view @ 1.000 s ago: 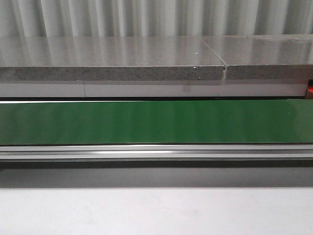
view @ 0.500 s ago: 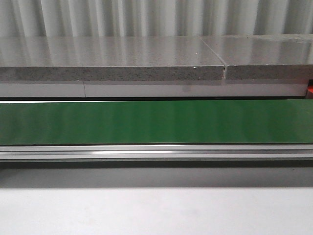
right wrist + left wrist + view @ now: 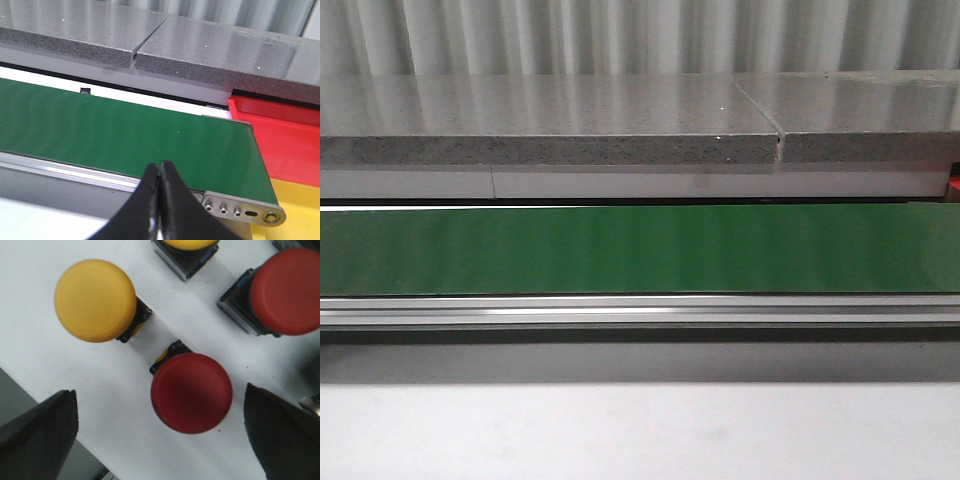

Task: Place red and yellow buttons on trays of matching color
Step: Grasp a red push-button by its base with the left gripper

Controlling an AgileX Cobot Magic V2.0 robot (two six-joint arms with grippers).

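Red round mushroom-cap button (image 3: 191,392) sits between your left gripper's (image 3: 160,435) spread fingers; the yellow round-capped button (image 3: 95,300) at ten o'clock looks near enough to get nudged; right gripper (image 3: 160,187) pressed together, idle.

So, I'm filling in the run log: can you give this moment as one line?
left pincer: open above red button | right pincer: shut, empty, near green belt | red tray: no button seen
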